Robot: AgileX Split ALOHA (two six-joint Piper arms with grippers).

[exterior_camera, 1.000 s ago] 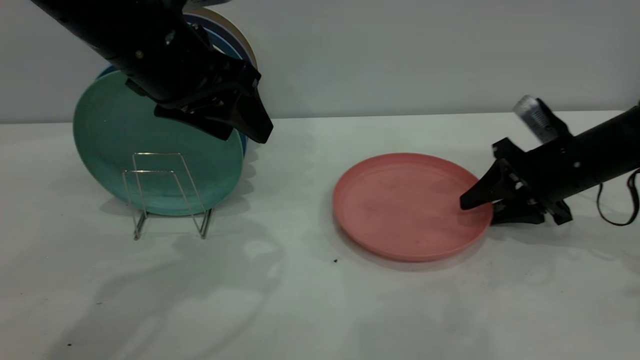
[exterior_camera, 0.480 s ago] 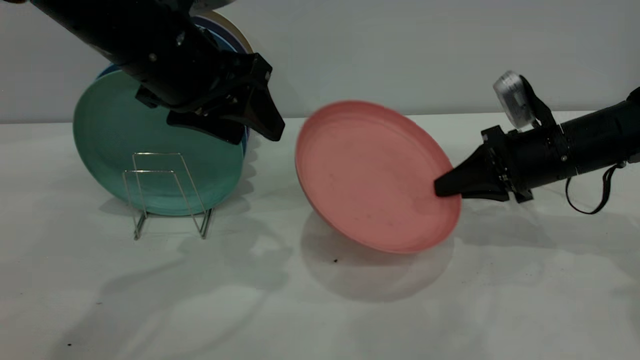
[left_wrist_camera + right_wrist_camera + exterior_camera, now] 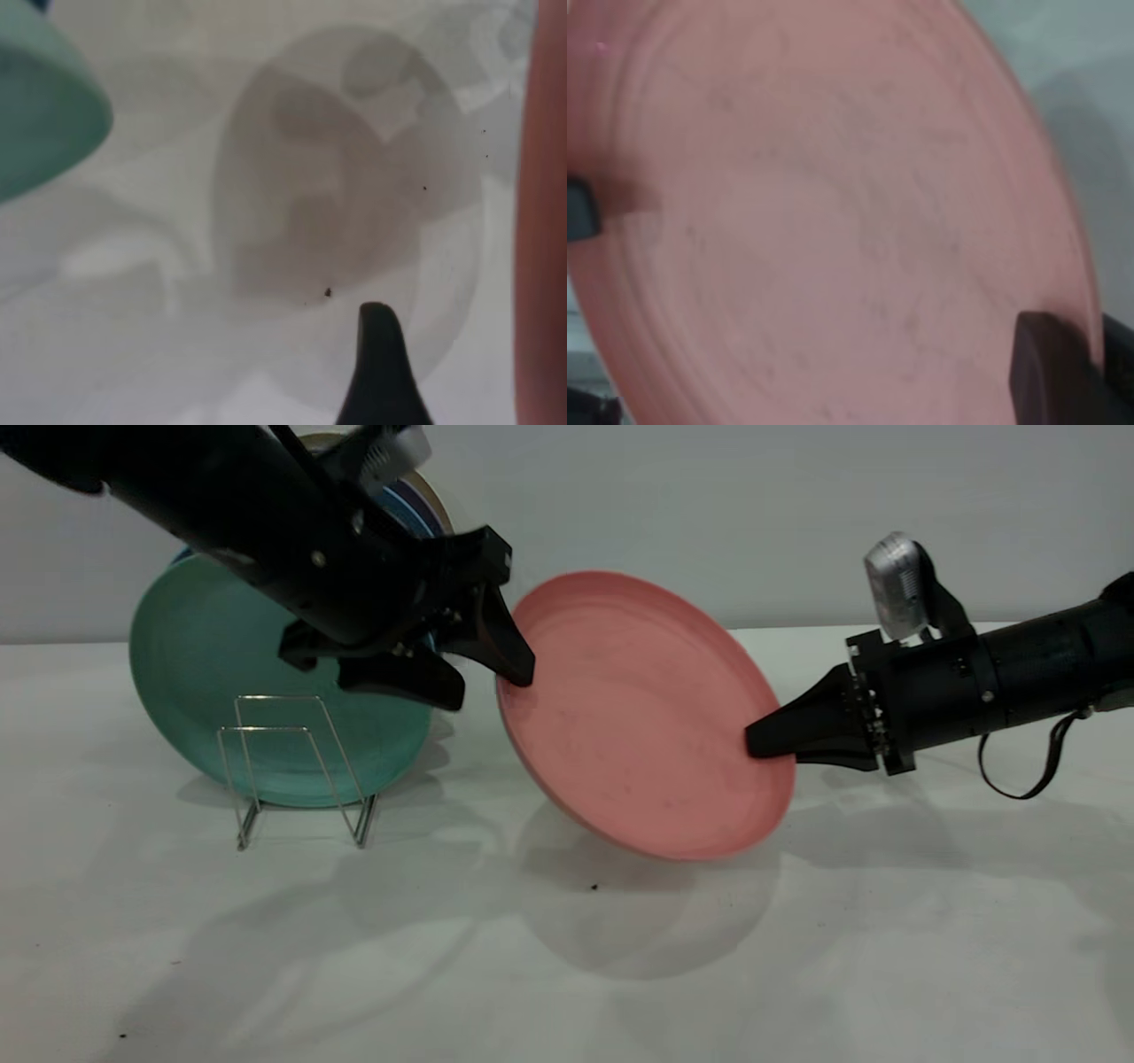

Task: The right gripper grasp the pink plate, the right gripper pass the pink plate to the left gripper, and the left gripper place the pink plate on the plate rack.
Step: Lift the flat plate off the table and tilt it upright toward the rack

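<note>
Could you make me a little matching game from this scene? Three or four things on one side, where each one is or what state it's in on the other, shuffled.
Things:
1. round salmon-pink plate
2. teal-green plate
3. thin silvery wire plate rack
4. right gripper, black claw with silvery ribbed cylinder

States:
A. standing on edge behind the wire loops
B. clamped on the pink plate's right rim
C. lifted off the white table, tilted, between the two arms
D. on the table, front loops unfilled

Pairs: 1-C, 2-A, 3-D, 4-B
</note>
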